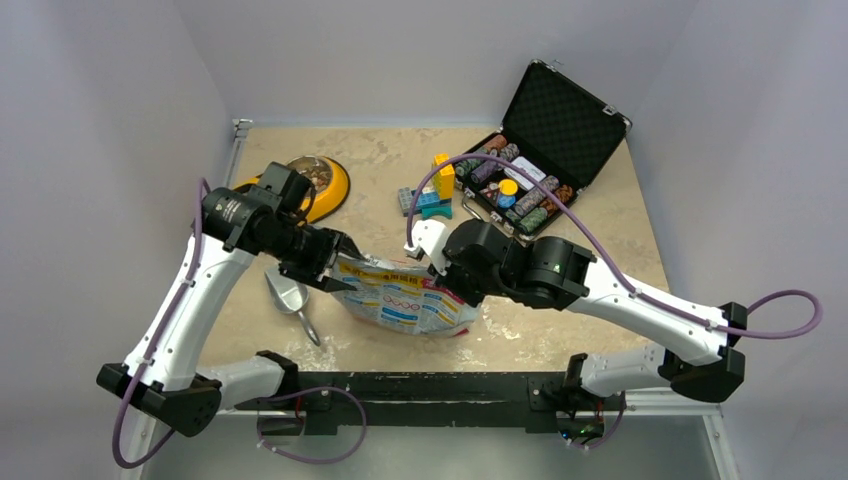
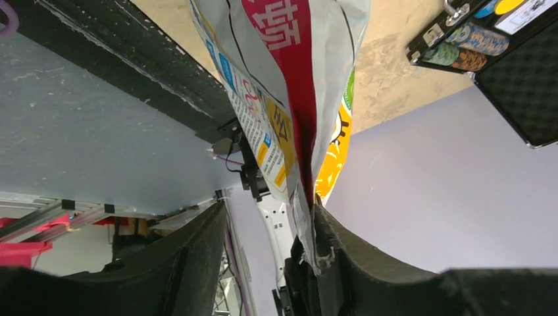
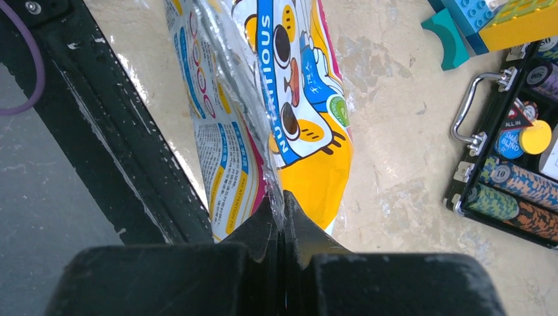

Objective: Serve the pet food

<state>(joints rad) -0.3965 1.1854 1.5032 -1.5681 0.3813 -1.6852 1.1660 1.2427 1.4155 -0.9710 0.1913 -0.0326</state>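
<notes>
- We see the pet food bag (image 1: 400,298) stretched sideways between the two arms, low over the table (image 1: 380,150) near its front edge. We cannot tell whether it rests on the surface.
- The right gripper (image 3: 283,197) is pinched tight on the clear sealed edge at the bag's right end, with only film between its fingers (image 3: 260,227).
- The left gripper (image 2: 268,207) sits at the bag's left end with its jaws standing apart. The bag's edge lies against one finger (image 2: 342,250), and the other finger is clear of it.
- In the right wrist view we read "NUTRITIOUS" in white on a blue band, running along a cartoon animal on a yellow ground.
- The bag's other face carries blocks of small blue and yellow print, too fine for us to read.
- In the left wrist view a magenta panel bears large white characters, cut off by the frame; we cannot read them.
- The poker case (image 1: 565,120) stands open at the far right of the table, with rows of striped chips (image 3: 516,187) inside.
- Among them we read "ALL IN" on a dark marker, "BLIND" on a blue one, and "10" on a chip.
- Yellow and blue toy bricks (image 1: 435,195) stand just left of the case.
- A yellow bowl (image 1: 335,190) at the far left holds something brown, too small for us to make out.
- A metal scoop (image 1: 288,293) lies on the table just left of the bag.
</notes>
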